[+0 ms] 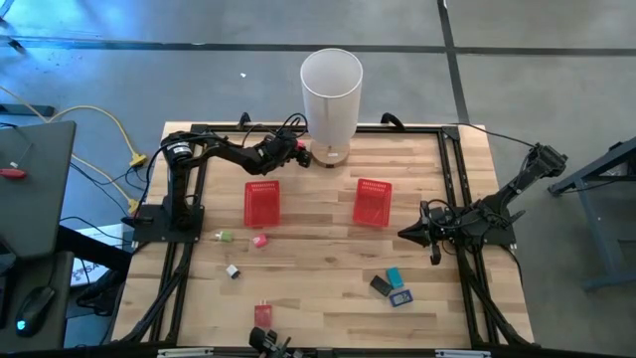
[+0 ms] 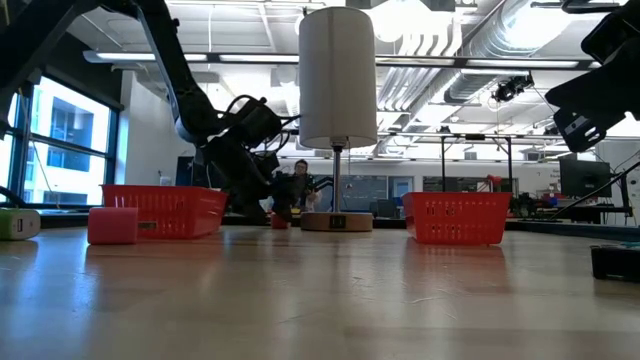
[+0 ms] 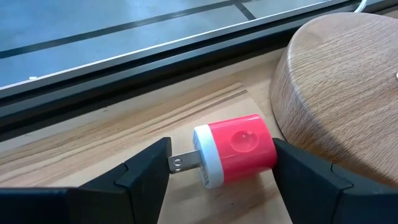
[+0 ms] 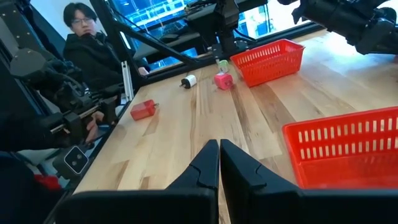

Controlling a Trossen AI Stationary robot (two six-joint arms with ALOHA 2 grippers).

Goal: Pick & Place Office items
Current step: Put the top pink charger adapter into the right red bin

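left pincer [image 3: 221, 165] partly closed | grips glossy red-and-white plug [image 3: 235, 152] | beside round wooden base [image 3: 339, 93]

Bright overhead ceiling lights; glare on table [image 2: 320, 290]; low view foreground blurred

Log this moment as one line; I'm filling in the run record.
left gripper: partly closed, gripping red plug adapter beside wooden lamp base | right gripper: shut, idle above table near right basket
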